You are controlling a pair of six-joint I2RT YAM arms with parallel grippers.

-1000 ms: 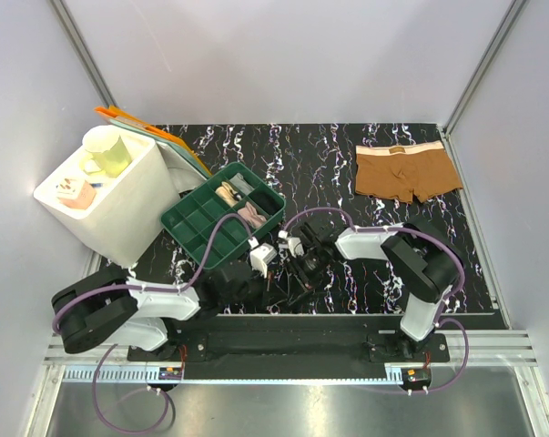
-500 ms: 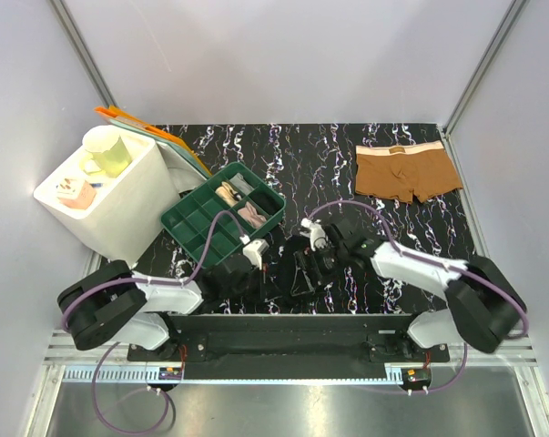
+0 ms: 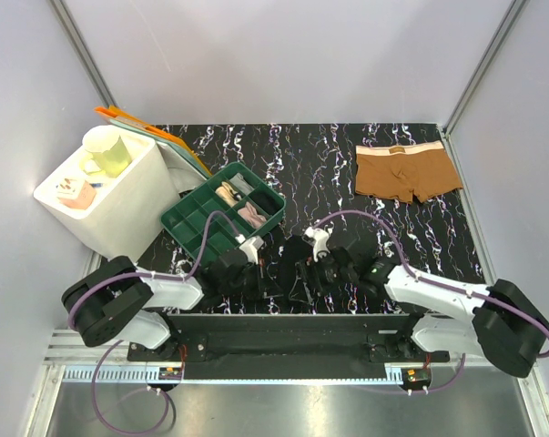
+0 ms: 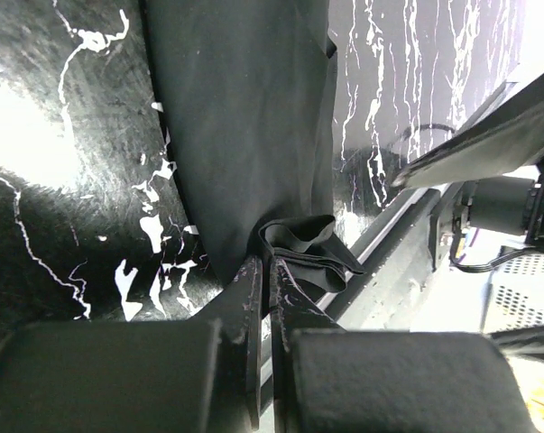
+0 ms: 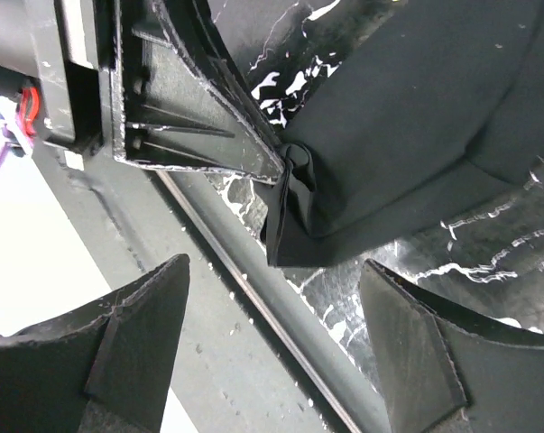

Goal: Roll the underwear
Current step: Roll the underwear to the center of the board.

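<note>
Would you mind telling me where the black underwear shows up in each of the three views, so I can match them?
Top external: black underwear lies low centre, at the near edge of the table.
Left wrist: it runs from top centre down to the left gripper.
Right wrist: it fills the upper right.
Shared landmark: the left gripper at its bunched corner.

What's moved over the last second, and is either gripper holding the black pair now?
The right arm's elbow swung out to the right and dropped low; the right gripper sits open beside the black underwear. The left gripper drew slightly left, shut on that underwear's edge. The brown underwear and green tray stayed put.
</note>
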